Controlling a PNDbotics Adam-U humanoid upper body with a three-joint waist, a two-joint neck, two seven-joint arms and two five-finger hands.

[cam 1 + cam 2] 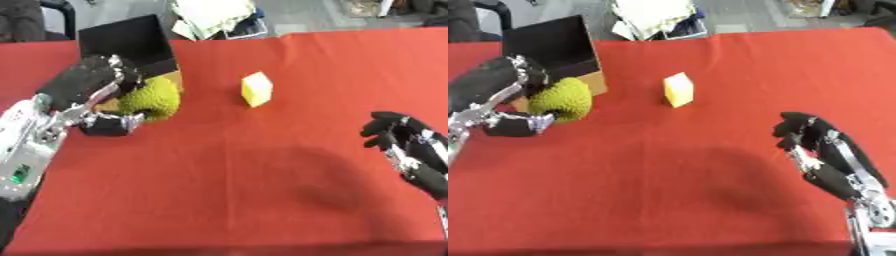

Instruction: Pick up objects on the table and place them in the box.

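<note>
Nearest the viewer, at the lower right, the robot's right hand [826,155] rests idle above the desk [262,175], which is covered edge to edge in a smooth red cloth. The hand is black with silver joints, its fingers pointing up and away, relaxed and holding nothing. On the left, the robot's left hand [92,95] comes in on a silver and black arm; its black fingers are curled over the top of a round, yellow-green ball [153,97] with a bumpy, knitted-looking surface, and the thumb closes in from below, so the ball is gripped. The ball sits at the front of a cardboard box [131,42], just before its opening, touching or almost touching its front edge; it is held clear of the cloth. The box is brown outside and dark inside. To the right of the box, well apart from both hands, a small pale yellow block [256,89] stands tilted on the cloth, with flat faces and sharp corners. Beyond the far edge of the desk lies a heap of white papers [214,17].
</note>
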